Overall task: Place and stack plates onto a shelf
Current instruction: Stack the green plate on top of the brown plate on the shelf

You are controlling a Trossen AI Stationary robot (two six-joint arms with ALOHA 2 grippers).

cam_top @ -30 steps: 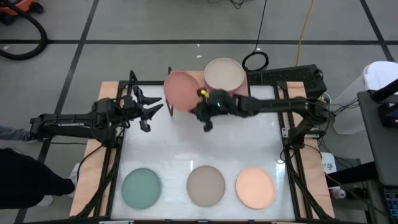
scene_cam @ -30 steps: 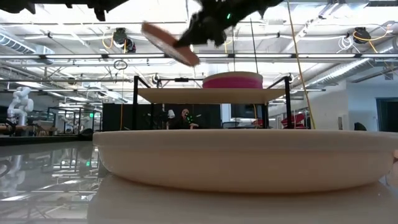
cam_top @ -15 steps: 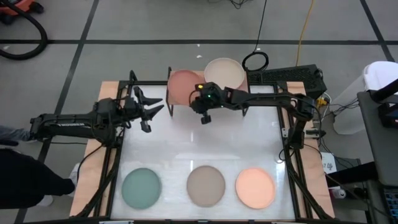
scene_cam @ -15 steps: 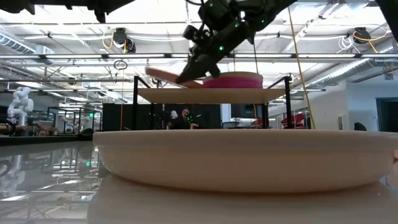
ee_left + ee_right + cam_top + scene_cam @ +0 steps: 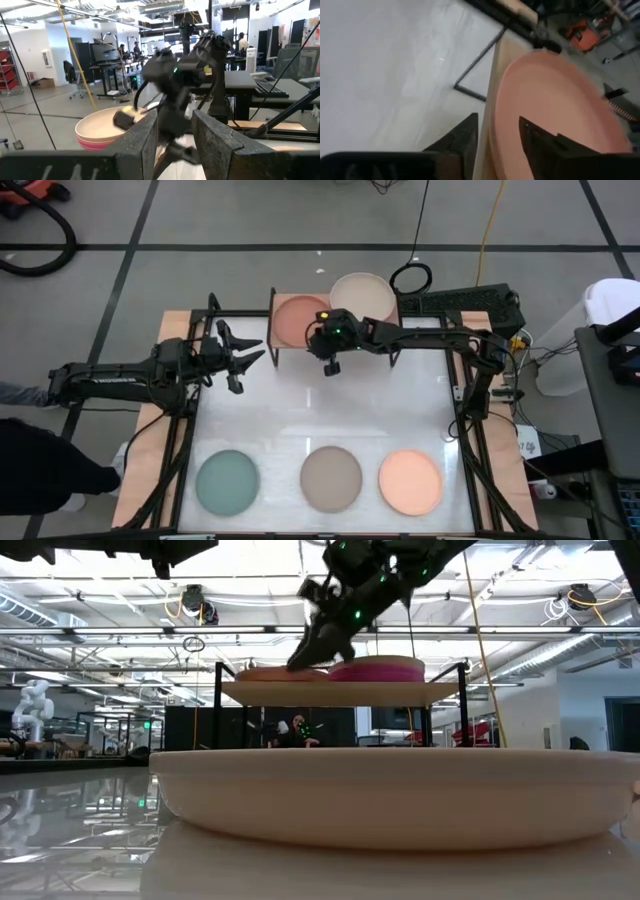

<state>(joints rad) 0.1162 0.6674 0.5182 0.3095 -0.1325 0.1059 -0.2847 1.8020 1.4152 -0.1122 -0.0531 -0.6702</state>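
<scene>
A pink plate (image 5: 298, 320) lies flat on the left half of the wooden shelf (image 5: 340, 693). On the right half of the shelf is a stack with a beige plate (image 5: 361, 297) on top of magenta (image 5: 375, 669). My right gripper (image 5: 497, 137) is at the pink plate's near right rim (image 5: 495, 120). It is open, with one finger on either side of the rim. My left gripper (image 5: 250, 352) hovers open left of the shelf, with nothing between its fingers.
Teal (image 5: 227, 483), taupe (image 5: 331, 477) and peach (image 5: 410, 481) plates lie in a row along the table's near edge. The taupe plate (image 5: 400, 800) fills the foreground of the low view. The middle of the white table is free.
My right gripper has carried the pink plate toward the far edge and down onto the shelf's left half. The plate was tilted and clear of the shelf; now it lies flat beside the stack.
</scene>
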